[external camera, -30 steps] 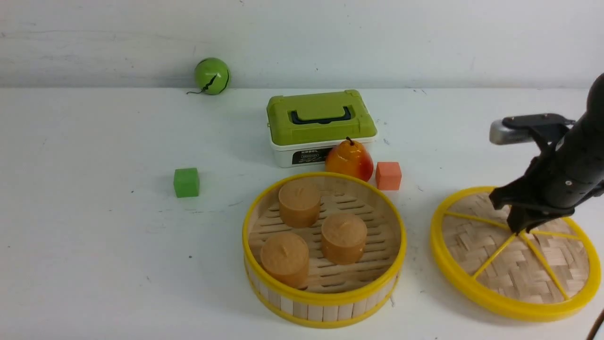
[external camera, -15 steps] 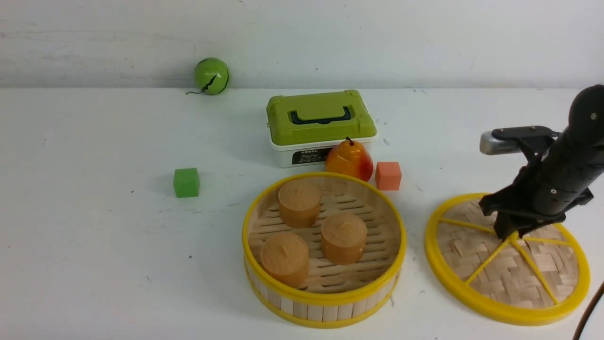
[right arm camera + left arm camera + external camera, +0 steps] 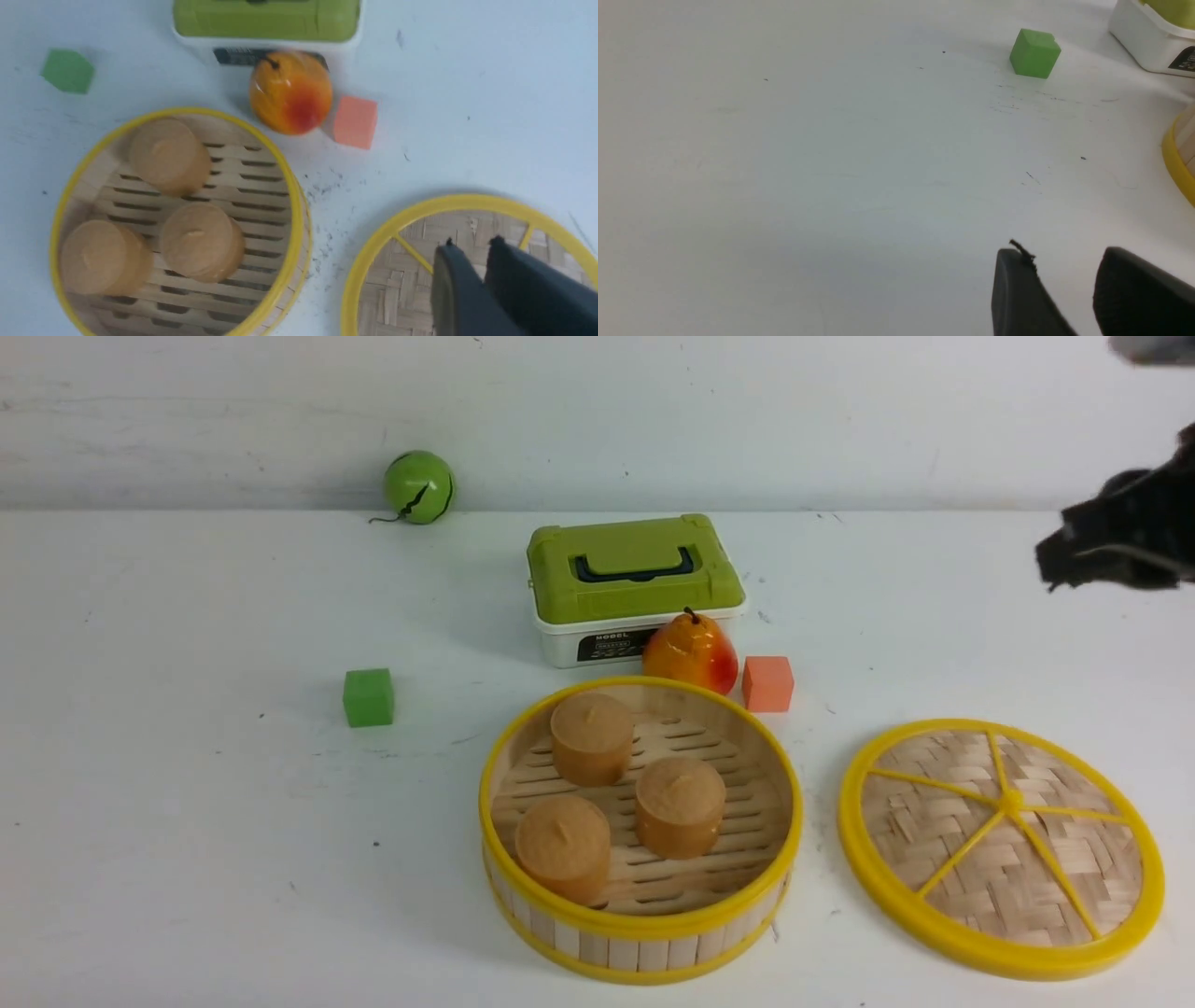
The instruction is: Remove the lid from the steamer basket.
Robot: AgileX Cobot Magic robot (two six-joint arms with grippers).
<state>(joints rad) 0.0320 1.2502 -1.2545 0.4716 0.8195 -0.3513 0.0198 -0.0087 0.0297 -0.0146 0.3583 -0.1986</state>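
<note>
The steamer basket stands uncovered at the front middle of the table, with three brown round buns on its slatted floor. The lid lies flat on the table to its right, a gap apart from it. My right gripper hangs blurred, high above the lid's far side, touching nothing. In the right wrist view its fingertips are a narrow gap apart, empty, over the lid, with the basket beside. My left gripper is open and empty above bare table, left of the basket's rim.
A green-lidded white box stands behind the basket, with a pear and an orange cube in front of it. A green cube sits to the left, and a green ball rests by the back wall.
My right gripper has let go of the lid's central knob and risen well above it, back and to the right. The lid now lies flat on the table.
</note>
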